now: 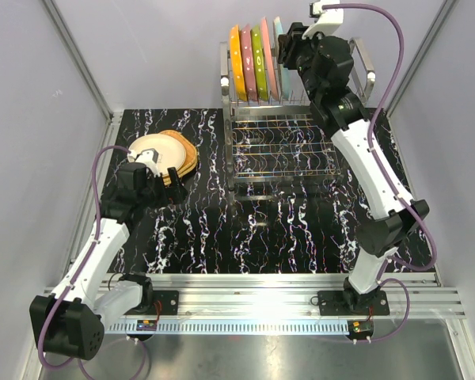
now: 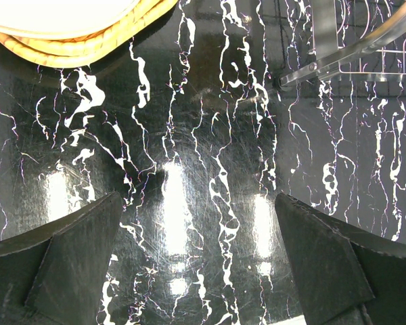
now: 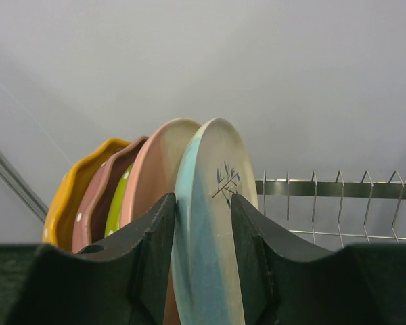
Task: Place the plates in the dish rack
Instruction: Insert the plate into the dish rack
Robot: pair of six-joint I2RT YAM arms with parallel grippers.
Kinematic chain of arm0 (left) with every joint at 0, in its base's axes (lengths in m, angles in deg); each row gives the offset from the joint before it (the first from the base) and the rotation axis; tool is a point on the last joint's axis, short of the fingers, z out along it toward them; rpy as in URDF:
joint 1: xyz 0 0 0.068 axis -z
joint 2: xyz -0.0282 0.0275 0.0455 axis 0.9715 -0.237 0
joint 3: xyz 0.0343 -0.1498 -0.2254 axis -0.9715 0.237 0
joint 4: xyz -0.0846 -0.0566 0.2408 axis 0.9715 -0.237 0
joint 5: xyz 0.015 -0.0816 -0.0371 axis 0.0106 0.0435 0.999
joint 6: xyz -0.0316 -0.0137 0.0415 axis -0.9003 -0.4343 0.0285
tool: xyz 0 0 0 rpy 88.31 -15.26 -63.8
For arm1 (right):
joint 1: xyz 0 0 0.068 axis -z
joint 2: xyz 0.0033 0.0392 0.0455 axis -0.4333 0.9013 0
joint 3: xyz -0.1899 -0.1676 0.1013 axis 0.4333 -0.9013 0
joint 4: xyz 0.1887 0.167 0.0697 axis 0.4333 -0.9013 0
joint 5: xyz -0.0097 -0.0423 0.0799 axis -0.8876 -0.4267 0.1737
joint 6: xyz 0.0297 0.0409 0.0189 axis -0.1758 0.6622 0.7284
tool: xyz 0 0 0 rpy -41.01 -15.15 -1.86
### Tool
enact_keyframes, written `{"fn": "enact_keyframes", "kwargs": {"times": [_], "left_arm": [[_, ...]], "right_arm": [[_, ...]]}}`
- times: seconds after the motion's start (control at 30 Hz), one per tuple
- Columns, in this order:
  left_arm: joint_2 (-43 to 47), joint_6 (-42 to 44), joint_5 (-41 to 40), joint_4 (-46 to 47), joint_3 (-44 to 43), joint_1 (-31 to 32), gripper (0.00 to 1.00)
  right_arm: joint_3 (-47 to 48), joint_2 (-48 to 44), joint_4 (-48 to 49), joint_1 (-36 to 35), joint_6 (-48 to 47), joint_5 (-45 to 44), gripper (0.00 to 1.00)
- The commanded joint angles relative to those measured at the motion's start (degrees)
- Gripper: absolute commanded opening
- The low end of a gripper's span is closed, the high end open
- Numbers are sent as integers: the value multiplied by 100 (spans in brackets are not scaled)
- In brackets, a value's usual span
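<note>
Straddled by the right gripper [image 3: 203, 203], whose hold cannot be told as clenched or released, the leaf-motif plate [image 3: 216, 156] in the dish rack [image 3: 338, 188] at the worktop's [image 1: 301, 229] far edge could be dragged out if withdrawal precedes release; the left gripper [image 2: 197, 200] is spread wide near the stacked plates [image 2: 74, 40].
</note>
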State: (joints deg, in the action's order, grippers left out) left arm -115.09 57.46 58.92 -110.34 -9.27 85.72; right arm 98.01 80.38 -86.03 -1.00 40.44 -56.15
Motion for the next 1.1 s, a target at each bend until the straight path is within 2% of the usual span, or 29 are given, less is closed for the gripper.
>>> {"fn": "enact_keyframes", "kwargs": {"times": [0.0, 0.3, 0.47, 0.53, 0.73, 1.03, 1.07], "left_arm": [[28, 35, 118, 202, 15, 24, 99], [63, 44, 118, 194, 6, 24, 99], [46, 52, 74, 194, -11, 24, 99], [55, 61, 56, 176, -11, 24, 99], [160, 88, -225, 141, -81, 24, 99], [143, -9, -1358, -140, -284, 6, 99], [116, -61, -1559, -175, -353, -3, 99]], "right_arm": [[-15, -362, 322, 5, 194, 145, 46], [-156, -590, 375, 5, 405, 268, 48], [-462, -1037, 392, 5, 458, 426, 48], [-884, -1424, 506, 5, 423, 549, 49], [-2141, -2839, 393, -13, -183, 1691, 51], [-4127, -5115, -521, -22, -167, 3387, 52], [-4563, -5291, -548, -22, -97, 3667, 51]]}}
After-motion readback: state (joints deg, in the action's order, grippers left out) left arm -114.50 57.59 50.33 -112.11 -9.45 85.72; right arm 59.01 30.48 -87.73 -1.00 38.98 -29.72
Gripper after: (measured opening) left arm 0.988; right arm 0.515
